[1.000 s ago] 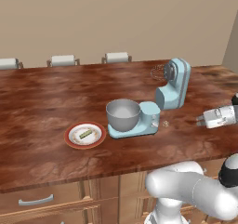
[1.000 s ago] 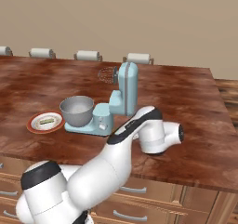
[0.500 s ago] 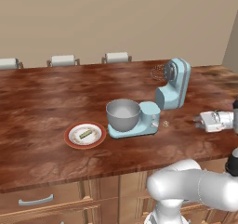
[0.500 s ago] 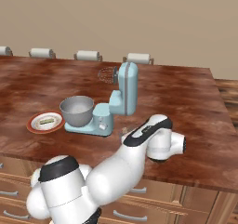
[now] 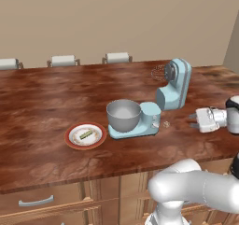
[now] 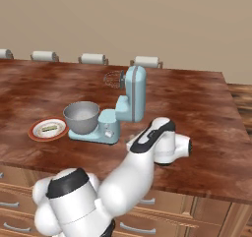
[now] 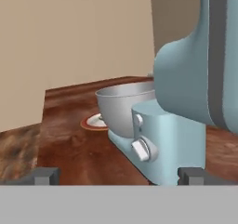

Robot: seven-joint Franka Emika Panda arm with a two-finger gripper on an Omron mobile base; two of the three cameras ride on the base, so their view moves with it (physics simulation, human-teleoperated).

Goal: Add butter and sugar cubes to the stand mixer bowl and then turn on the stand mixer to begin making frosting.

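We hold our pincer point(image 5: 192, 122) open and empty, low over the tabletop point(image 5: 42, 102), level with the stand mixer point(image 5: 173, 85) base on its knob side. The stand mixer bowl point(image 5: 123, 115) sits on that base. The butter point(image 5: 85, 135) lies on the plate point(image 5: 71, 136) just beside the bowl.

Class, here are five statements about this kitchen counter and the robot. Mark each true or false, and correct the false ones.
1. The butter lies on the red-rimmed plate. True.
2. The stand mixer has its head tilted back, its whisk clear of the bowl. True.
3. The stand mixer bowl sits on the plate. False: it sits on the mixer's base, beside the plate.
4. The gripper holds the butter. False: it is open and empty, right of the mixer.
5. The counter is white marble. False: it is reddish-brown wood.
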